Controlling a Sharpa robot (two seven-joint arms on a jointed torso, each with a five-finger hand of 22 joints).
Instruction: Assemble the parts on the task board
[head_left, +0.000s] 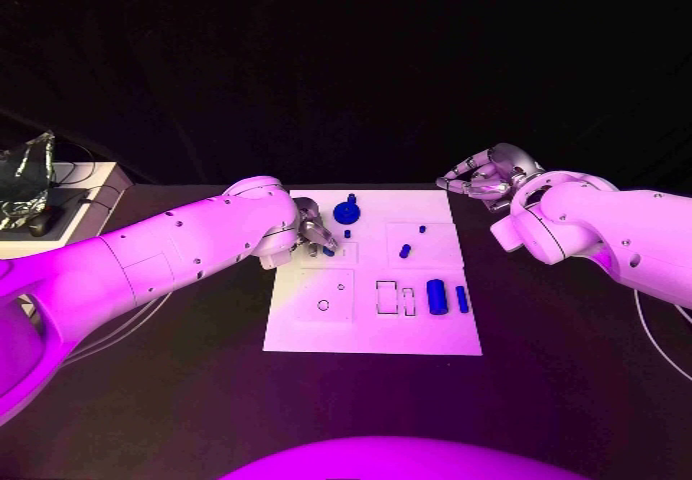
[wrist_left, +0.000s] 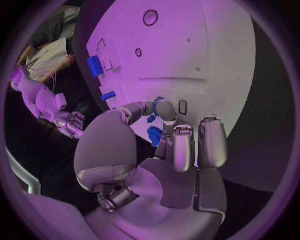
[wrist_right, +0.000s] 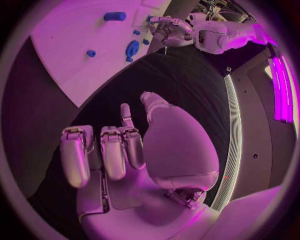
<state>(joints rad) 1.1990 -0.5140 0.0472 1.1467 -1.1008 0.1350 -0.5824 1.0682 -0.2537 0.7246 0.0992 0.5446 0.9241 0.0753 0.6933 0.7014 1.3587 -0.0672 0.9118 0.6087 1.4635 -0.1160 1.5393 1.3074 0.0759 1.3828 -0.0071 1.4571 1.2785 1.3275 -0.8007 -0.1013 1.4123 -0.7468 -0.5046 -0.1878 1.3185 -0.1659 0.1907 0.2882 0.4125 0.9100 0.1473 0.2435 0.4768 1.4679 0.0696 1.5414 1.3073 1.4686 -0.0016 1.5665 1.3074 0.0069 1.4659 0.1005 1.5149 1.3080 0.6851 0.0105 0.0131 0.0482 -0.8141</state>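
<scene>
Black table, blue parts on task board

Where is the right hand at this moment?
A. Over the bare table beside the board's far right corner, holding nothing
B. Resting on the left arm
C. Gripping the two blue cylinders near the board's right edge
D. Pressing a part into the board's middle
A: the right hand is off the board, over black table, and its wrist view shows its fingers with nothing in them.

Your left hand covers part of the task board; its fingers appear to grip a blue part.
</scene>
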